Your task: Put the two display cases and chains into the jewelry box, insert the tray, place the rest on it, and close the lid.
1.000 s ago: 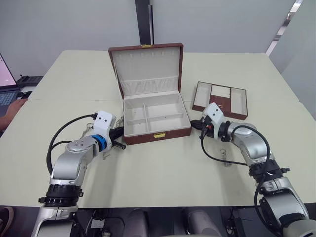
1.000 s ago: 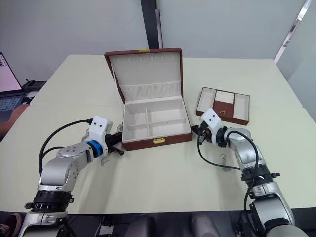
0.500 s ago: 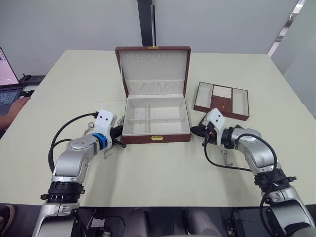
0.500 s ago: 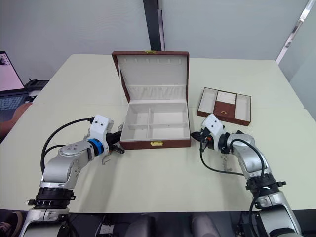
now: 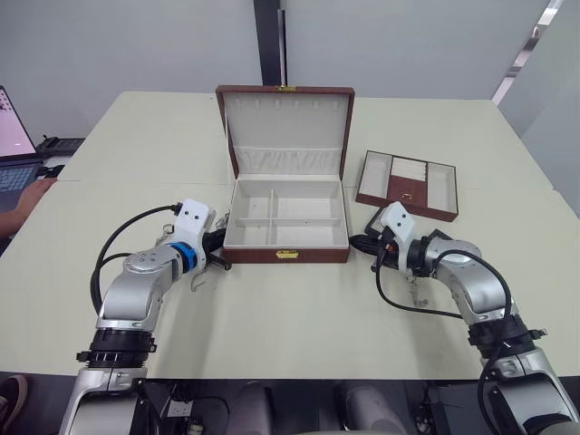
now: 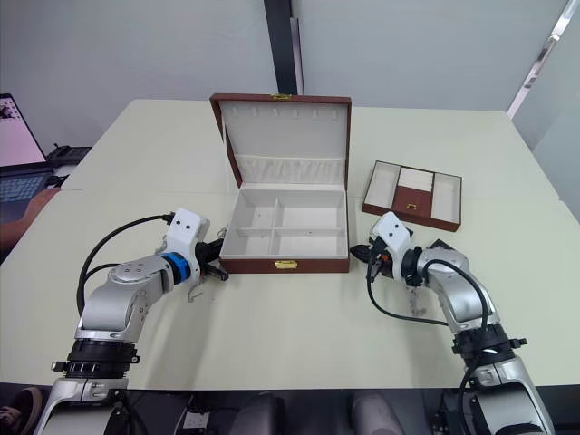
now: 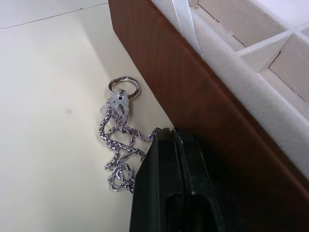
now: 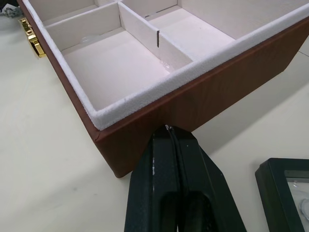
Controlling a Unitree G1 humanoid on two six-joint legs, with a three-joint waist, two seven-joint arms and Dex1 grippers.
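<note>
Jewelry box (image 5: pixel 285 222) between both tools (fingers together)

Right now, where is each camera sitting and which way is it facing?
Left and right eye views: on the head, looking down over both arms at the jewelry box and tray.
Left wrist view: along the shut left pincer, at the box's side beside a chain.
Right wrist view: along the shut right pincer, at the box's corner near a display case.
Shared: all show the box.

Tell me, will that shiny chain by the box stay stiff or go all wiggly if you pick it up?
Probably wiggly: the chain lies crumpled in loose loops of tiny links. It looks thin, so likely light, and might slip from the left end effector.
</note>
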